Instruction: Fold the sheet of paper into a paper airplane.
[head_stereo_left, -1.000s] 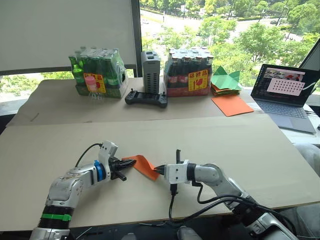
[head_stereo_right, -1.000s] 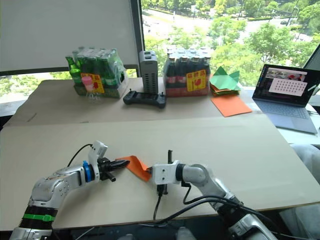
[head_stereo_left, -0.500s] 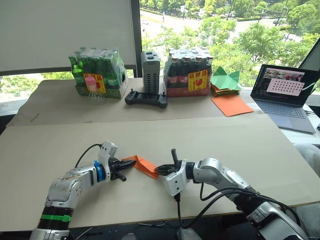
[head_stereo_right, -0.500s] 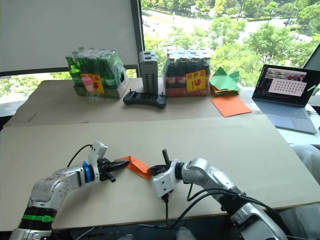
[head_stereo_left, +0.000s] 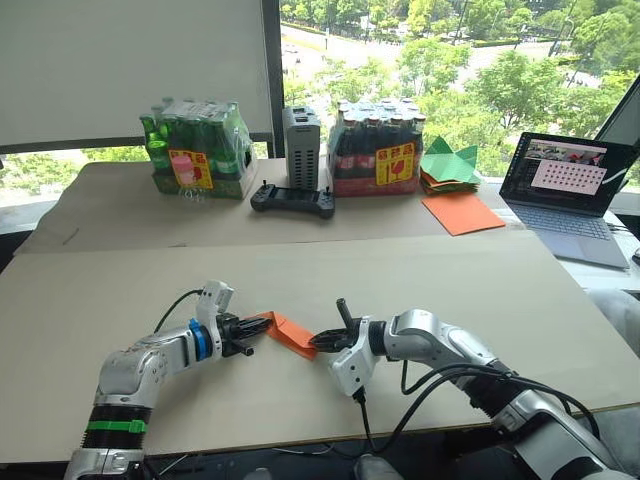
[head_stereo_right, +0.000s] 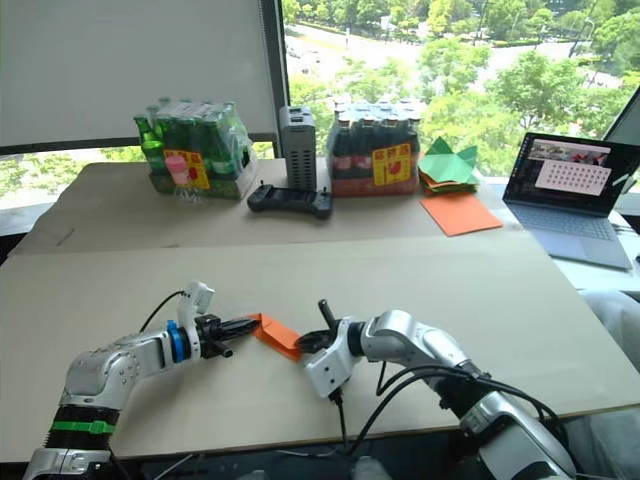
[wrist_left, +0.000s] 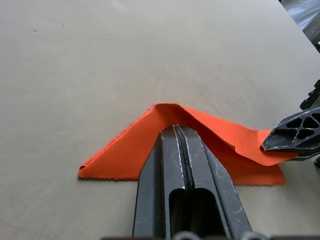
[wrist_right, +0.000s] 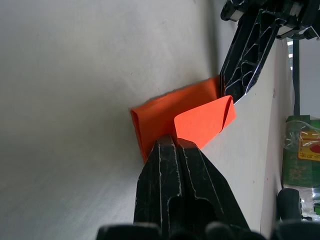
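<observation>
The sheet of paper (head_stereo_left: 291, 333), bright orange and folded down to a small flat wedge, lies low over the near middle of the table between both grippers. My left gripper (head_stereo_left: 263, 323) is shut on its left end; in the left wrist view the shut fingers (wrist_left: 175, 150) clamp a raised folded ridge of the paper (wrist_left: 125, 150). My right gripper (head_stereo_left: 319, 342) is shut on the right end, where a flap (wrist_right: 202, 120) curls up over the paper (wrist_right: 160, 112). I cannot tell whether the fold has the form of the paper airplane.
At the back stand a pack of green bottles (head_stereo_left: 195, 150), a grey box (head_stereo_left: 301, 145), a black controller (head_stereo_left: 292, 200) and a pack of dark bottles (head_stereo_left: 378, 148). Green paper pieces (head_stereo_left: 450, 160), a smooth orange sheet (head_stereo_left: 463, 211) and a laptop (head_stereo_left: 568, 190) lie back right.
My right wrist has rolled and its gripper has dipped slightly while staying shut on the paper's right end. The paper lies a little flatter. The left gripper has hardly moved.
</observation>
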